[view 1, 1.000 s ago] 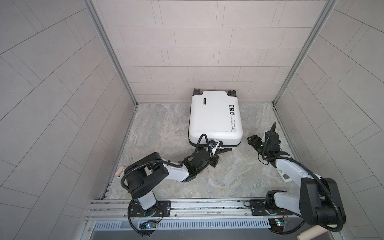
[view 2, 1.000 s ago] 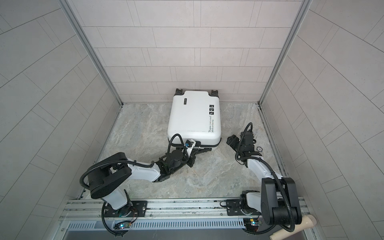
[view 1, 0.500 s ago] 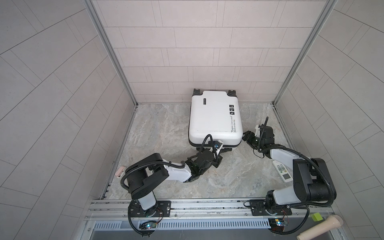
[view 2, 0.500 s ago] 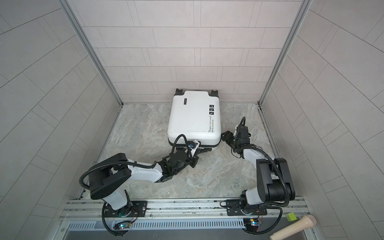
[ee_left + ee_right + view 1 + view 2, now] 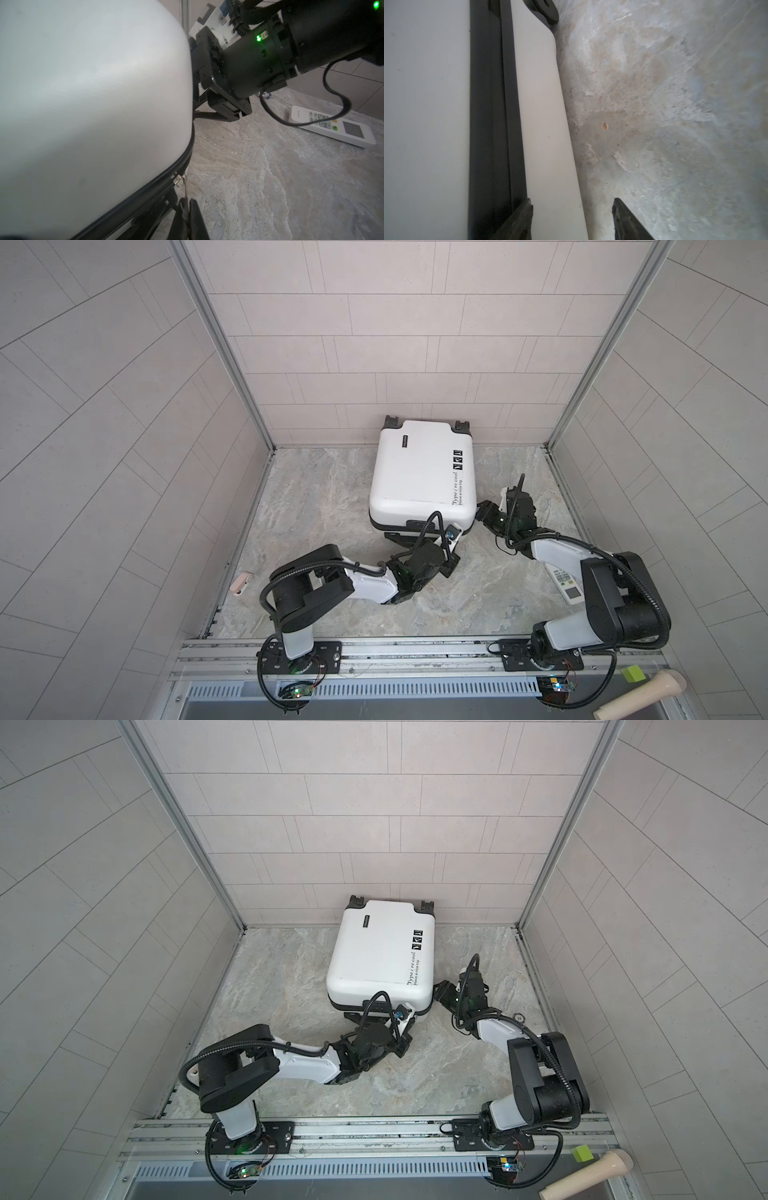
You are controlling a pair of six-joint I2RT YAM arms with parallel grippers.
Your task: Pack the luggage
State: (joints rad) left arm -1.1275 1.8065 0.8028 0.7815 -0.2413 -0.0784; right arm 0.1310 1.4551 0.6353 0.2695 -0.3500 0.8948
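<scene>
Progress looks late, as I judge it. The luggage (image 5: 419, 477) lies flat on the floor (image 5: 324, 506) at the far middle, wheels at the far wall. In both top views its white lid is down on the lower shell. Nothing of its inside shows, so what has gone in cannot be told.

What is left seems to be the zip. The left gripper (image 5: 187, 216) sits at the near right corner of the luggage with its jaws together. They are pinched on the thin zipper pull (image 5: 185, 191), which hangs from the slider on the black zipper band (image 5: 124, 199). The slider stands at that corner. Which stretch of the band is already run shut I cannot tell, though the right wrist view shows no open gap along the right side that I can make out.

The right gripper (image 5: 483, 512) is against the right side of the luggage at its near end, jaws apart. In the right wrist view one finger (image 5: 525, 216) lies on the band and the other is over bare floor. The edge of the lower shell sits between them, not clamped.

A remote (image 5: 564, 587) lies on the floor at the near right, with a chip (image 5: 264, 95) farther back on the right. A small pink thing (image 5: 242, 583) lies by the left wall. Whether these belong inside the pictures do not say. If they do, packing is less far along than it looks.
</scene>
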